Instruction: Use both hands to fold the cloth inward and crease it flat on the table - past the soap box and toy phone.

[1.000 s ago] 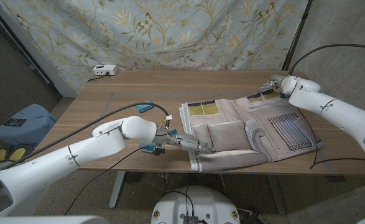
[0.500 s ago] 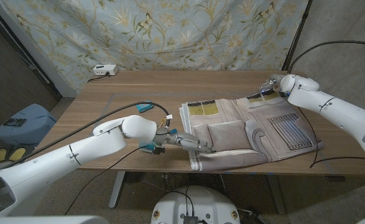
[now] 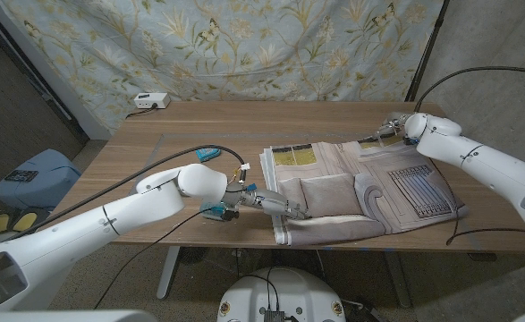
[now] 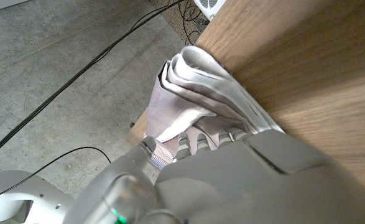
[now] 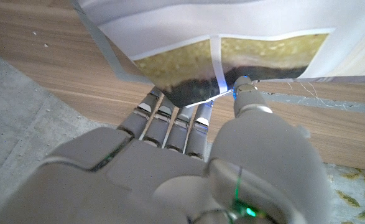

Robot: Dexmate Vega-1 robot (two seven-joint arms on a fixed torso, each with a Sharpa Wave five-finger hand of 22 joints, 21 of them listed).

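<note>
- Under my left hand the cloth is soft and floppy; its fingers press the near edge.
- My right hand is part open at the far corner.

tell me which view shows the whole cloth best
The head view: the cloth lies spread out there. The left wrist view shows only its stacked folds at the table edge; the right wrist view shows only one far corner.

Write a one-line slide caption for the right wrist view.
Right hand reaches, part open, for the cloth's olive-printed corner just above the wooden table.
</note>
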